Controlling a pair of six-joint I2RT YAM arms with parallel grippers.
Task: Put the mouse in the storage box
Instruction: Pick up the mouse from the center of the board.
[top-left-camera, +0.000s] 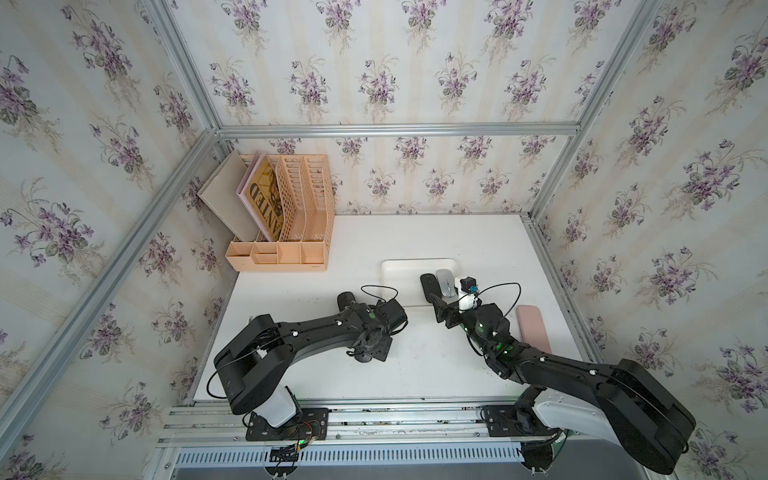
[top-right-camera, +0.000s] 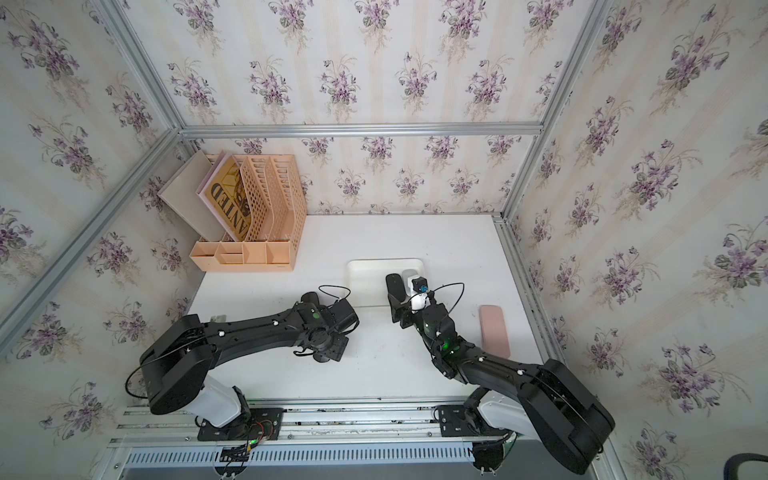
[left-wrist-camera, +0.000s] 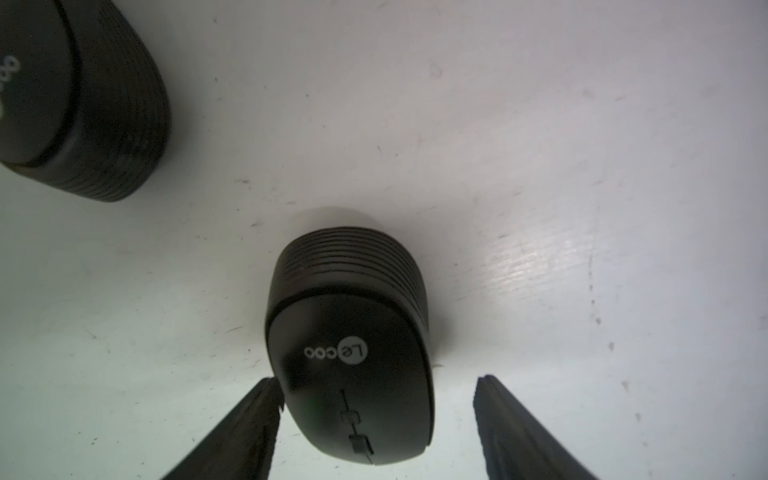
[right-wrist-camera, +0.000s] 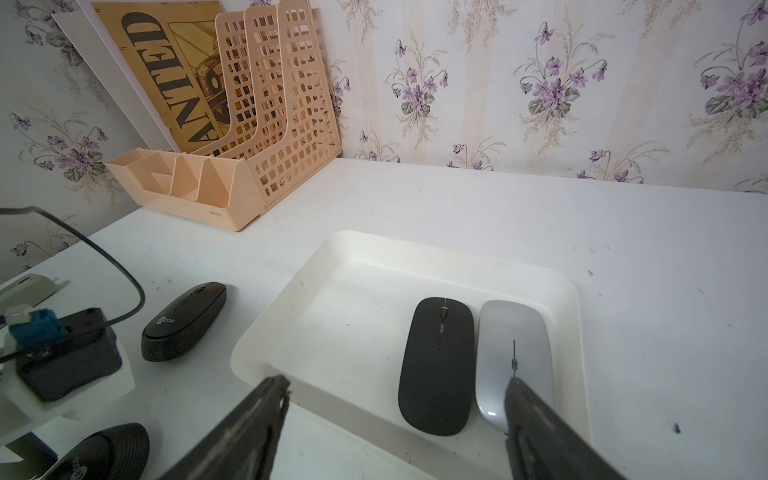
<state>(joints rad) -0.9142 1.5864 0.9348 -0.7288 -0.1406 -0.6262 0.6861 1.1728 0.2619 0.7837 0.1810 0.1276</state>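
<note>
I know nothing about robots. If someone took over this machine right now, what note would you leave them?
The left gripper is open, with its jaws on either side of a black Lecoo mouse on the table. It has not closed on it.
The right gripper is open and empty, at the near edge of the storage box.
Done: a flat black mouse and a silver mouse lie side by side in the storage box.
Left: box the mouse under the left gripper, then the second black Lecoo mouse on the table.

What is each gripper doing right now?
Left gripper: open, jaws either side of a black mouse.
Right gripper: open, empty, near the storage box.
</note>
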